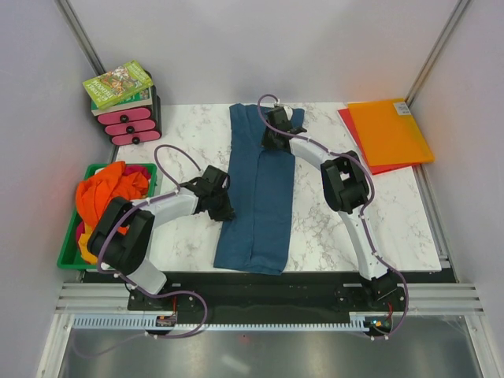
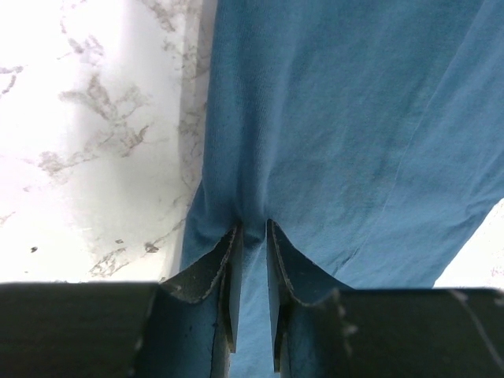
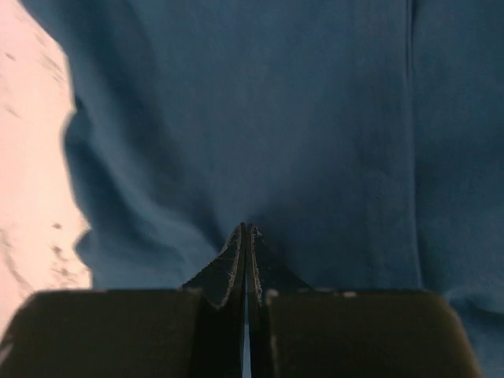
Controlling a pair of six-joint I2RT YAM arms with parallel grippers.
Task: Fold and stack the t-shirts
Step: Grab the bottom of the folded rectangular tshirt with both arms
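One dark blue t-shirt (image 1: 264, 197) lies down the middle of the marble tabletop (image 1: 185, 138). It appears folded lengthwise into a long narrow strip that runs from the far edge almost to the near edge. The left gripper (image 2: 252, 228) sits at the strip's left side, about halfway along, its fingers slightly apart over a pucker of the blue cloth. The right gripper (image 3: 248, 228) rests on the strip's far end with its fingers pressed tight together. Whether any cloth is caught between them cannot be told. A heap of orange t-shirts (image 1: 110, 189) sits crumpled in a green bin (image 1: 69, 253) at the left edge of the tabletop. Judged from this, the task is at an early stage. The blue shirt has its sides folded in but not yet its length, no stack exists, and the whole orange heap is left to do.
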